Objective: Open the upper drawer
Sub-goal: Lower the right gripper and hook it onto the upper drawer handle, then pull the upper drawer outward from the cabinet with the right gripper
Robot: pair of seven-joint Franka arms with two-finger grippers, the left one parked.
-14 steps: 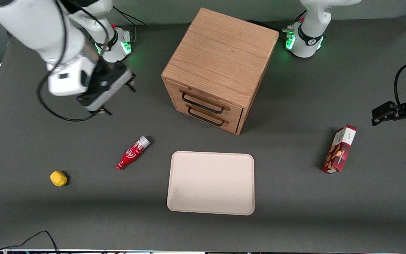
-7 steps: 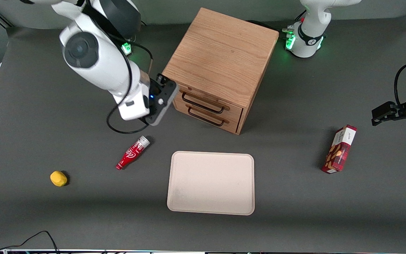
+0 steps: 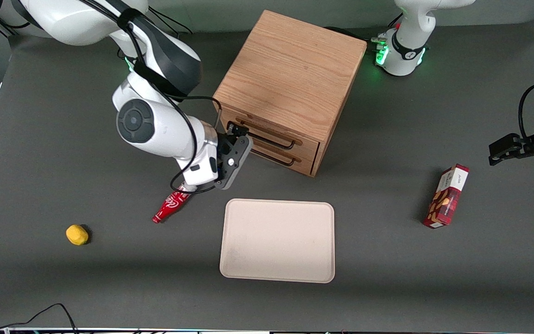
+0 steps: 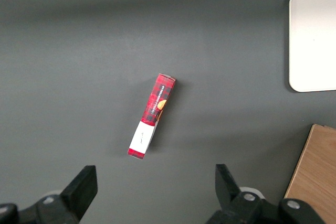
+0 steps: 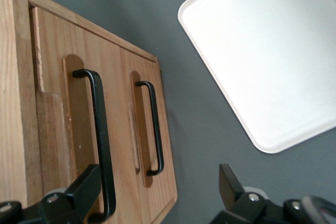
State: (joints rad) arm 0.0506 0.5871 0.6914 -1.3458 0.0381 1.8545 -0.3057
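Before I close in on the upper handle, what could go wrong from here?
1. The tool sits open at the end of the upper drawer handle, not its middle; pulling there might skew the drawer.
2. The lower drawer's handle lies close by; a small drop could catch it instead.
3. The red bottle lies under the wrist; sweeping low risks knocking it.

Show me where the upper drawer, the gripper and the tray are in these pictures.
upper drawer [image 5: 98, 129]: right wrist view, on its long black handle.
gripper [image 3: 238, 131]: front view, between its open fingertips, in front of the drawers' working-arm end.
tray [image 3: 277, 240]: front view, on its bare middle.
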